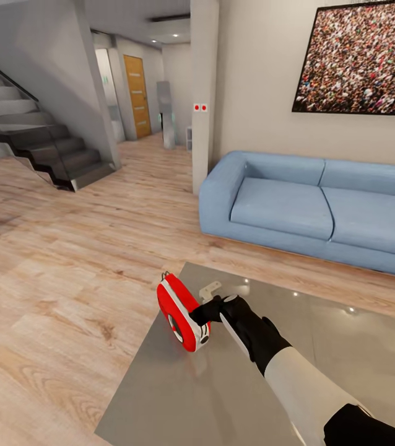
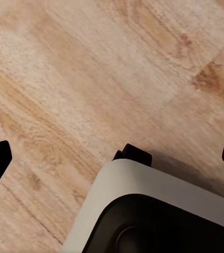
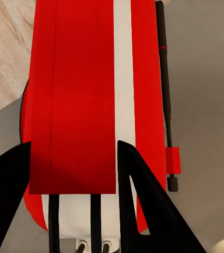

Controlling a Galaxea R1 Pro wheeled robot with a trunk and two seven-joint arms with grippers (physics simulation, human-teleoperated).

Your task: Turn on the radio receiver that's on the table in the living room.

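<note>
Right gripper (image 1: pixel 205 311): black, on a white forearm; fingers (image 3: pixel 143 205) dark and tapered, spread to either side of the radio's body, holding it.
Radio (image 1: pixel 182 313): red, rounded-rectangle, glossy, white band along its edge, round dial on its face, thin dark handle (image 3: pixel 164 95); held up above the table near its left far corner, between the right gripper's fingers.
Table (image 1: pixel 222 396): flat grey top, glossy and reflective, with light spots.
Left gripper (image 2: pixel 112 158): black tips at either side of its wrist view, set wide apart, holding nothing, over wood planks.
Floor (image 1: pixel 67 279): light wood plank, grained.
Sofa (image 1: pixel 309 207): blue, soft, rounded arm, beyond the table.
Picture (image 1: pixel 361 59): crowd scene, dark frame, on beige wall.
Stairs (image 1: pixel 43 145): dark treads, far left; wooden door (image 1: pixel 137 96) beyond.
</note>
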